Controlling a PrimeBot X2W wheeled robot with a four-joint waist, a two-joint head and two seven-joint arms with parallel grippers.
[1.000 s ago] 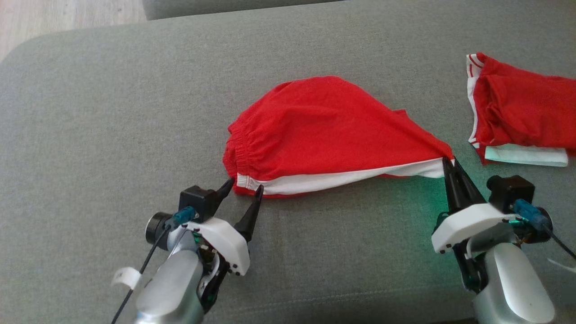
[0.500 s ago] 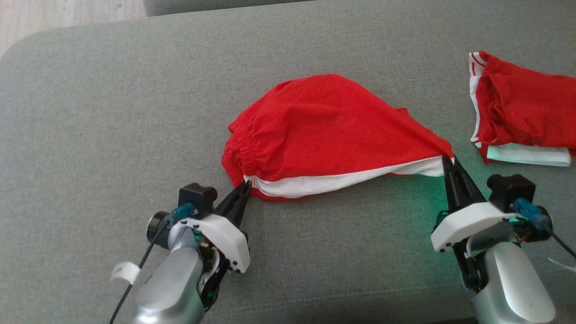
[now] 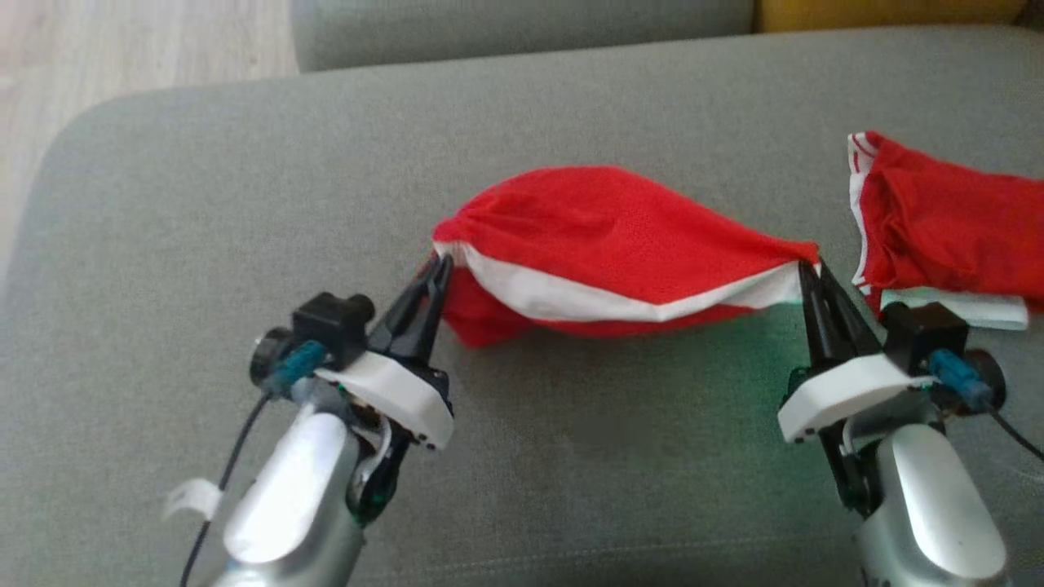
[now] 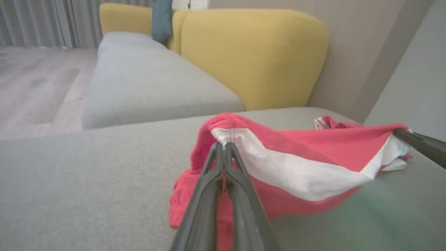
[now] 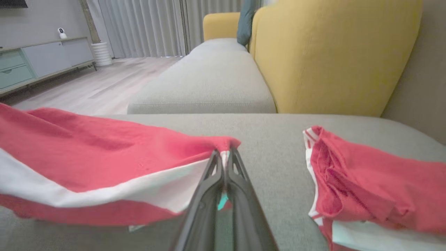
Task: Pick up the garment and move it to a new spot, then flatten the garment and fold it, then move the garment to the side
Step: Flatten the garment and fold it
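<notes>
The garment (image 3: 620, 236) is a pair of red shorts with a white side stripe, stretched between my two grippers and lifted off the grey sofa seat (image 3: 245, 204). My left gripper (image 3: 440, 265) is shut on its waistband corner. At the other end my right gripper (image 3: 807, 269) is shut on the hem corner. The left wrist view has the garment (image 4: 296, 164) sagging from the pinched corner, with the left gripper (image 4: 223, 146) closed on it. From the right wrist, the garment (image 5: 104, 160) runs off leftward from the right gripper (image 5: 223, 155).
A second red garment (image 3: 946, 220) lies crumpled at the right over a pale folded cloth (image 3: 962, 306). Yellow sofa backrest (image 5: 334, 52) rises behind the seat. Wooden floor (image 3: 122, 49) lies beyond the seat's rounded left edge.
My left gripper closed on the waistband corner, then both grippers lifted the garment off the seat. The head camera shifted as well.
</notes>
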